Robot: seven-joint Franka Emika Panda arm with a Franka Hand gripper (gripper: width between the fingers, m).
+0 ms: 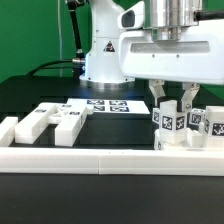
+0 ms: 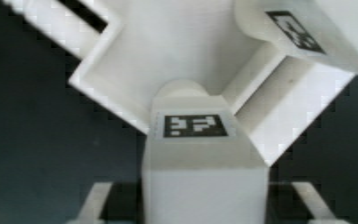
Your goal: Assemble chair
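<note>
Chair piece [image 1: 170,126] stands upright, clamped between end effector [image 1: 174,108] fingers.

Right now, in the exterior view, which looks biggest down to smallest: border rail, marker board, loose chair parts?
Largest: border rail.
Then: loose chair parts.
Smallest: marker board, though it lies farther back, so true size is unsure.

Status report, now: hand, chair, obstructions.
Hand shut on upright chair piece, exterior view's right. Other chair parts loose at exterior view's left. Nothing seen blocking the hand.
</note>
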